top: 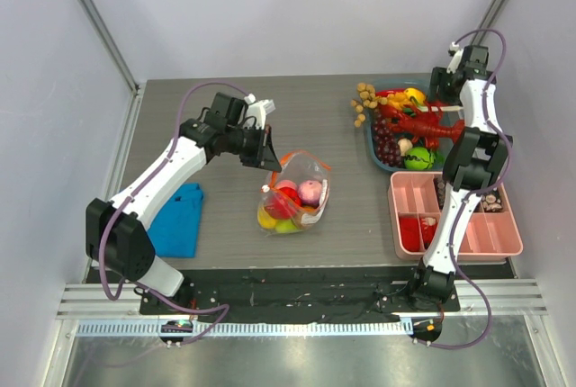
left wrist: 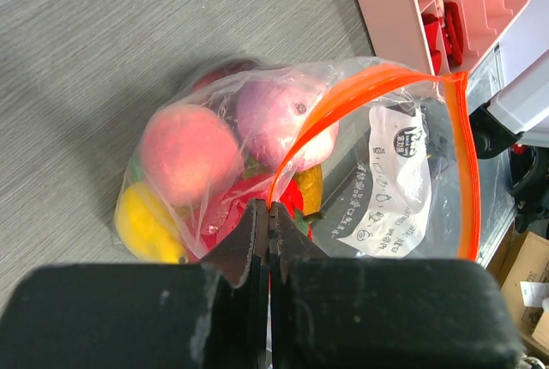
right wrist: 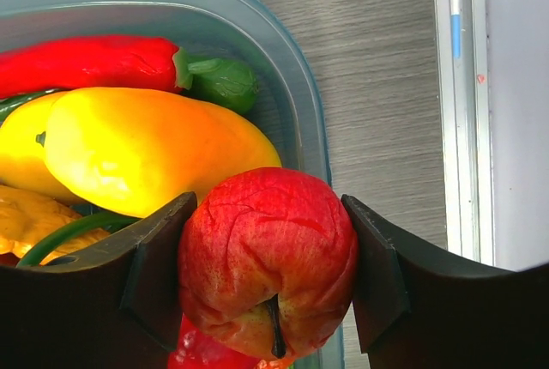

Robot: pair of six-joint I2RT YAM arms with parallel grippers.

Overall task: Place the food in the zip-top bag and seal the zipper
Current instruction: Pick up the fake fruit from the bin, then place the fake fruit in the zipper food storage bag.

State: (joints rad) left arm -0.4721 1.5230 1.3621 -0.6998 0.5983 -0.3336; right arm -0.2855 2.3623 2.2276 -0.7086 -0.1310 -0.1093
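The left pincer [left wrist: 269, 219] is clamped shut on the orange zipper [left wrist: 468, 180] of the zip-top bag [left wrist: 395, 180]. The bag lies mid-desk [top: 225, 108] directly under the pincer, its mouth gaping, with peach, pink and yellow food [left wrist: 189, 154] inside. The right pincer [right wrist: 268, 214] presses both sides of a red apple [right wrist: 266, 257] at the blue tub's [right wrist: 302, 103] rim, well apart from the bag.

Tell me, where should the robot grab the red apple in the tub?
Best across its round middle, from above: the apple lies topmost in the tub, both sides bare. The right gripper pinches it that way.
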